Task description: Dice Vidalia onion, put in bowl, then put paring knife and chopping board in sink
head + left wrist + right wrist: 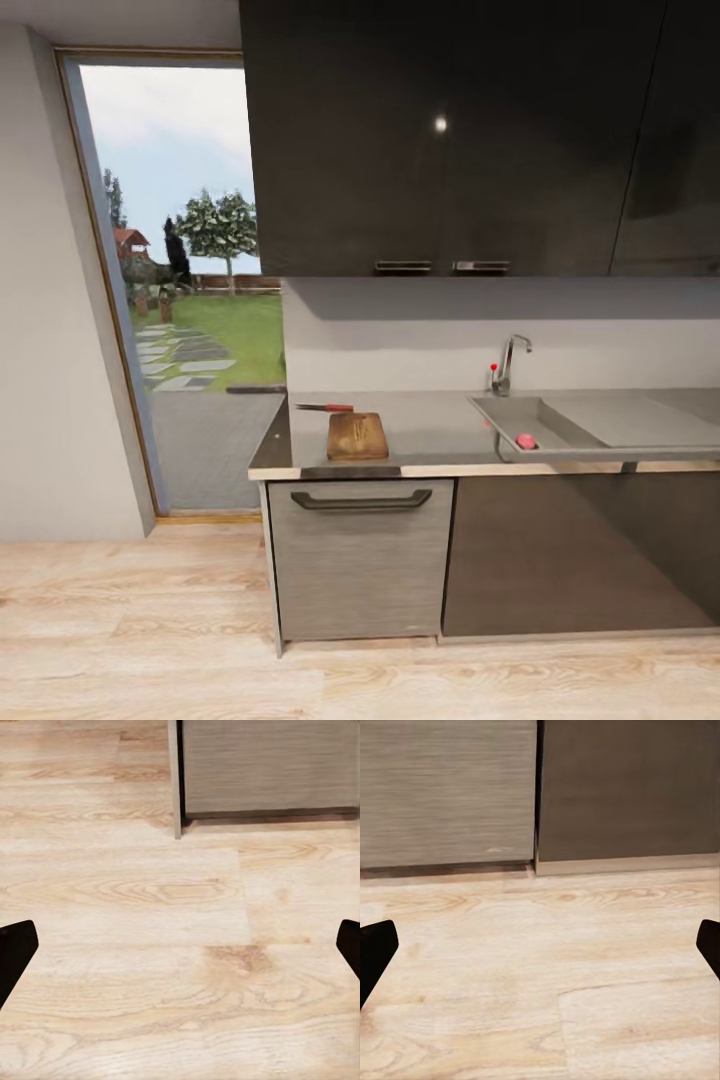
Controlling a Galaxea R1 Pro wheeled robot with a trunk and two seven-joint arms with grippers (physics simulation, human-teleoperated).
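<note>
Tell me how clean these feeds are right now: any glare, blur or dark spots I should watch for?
Head view: a small glare spot on the glossy upper cabinets; the doorway is bright; the onion in the sink looks soft and small. Left wrist view: evenly lit floor, no glare, left claw tips dark at the edges. Right wrist view: right claw likewise, cabinet fronts dim.

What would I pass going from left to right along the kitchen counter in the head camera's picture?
Paring knife → chopping board → faucet → onion lying in the sink. The knife's handle reaches over the board's left part, but its blade starts further left.
</note>
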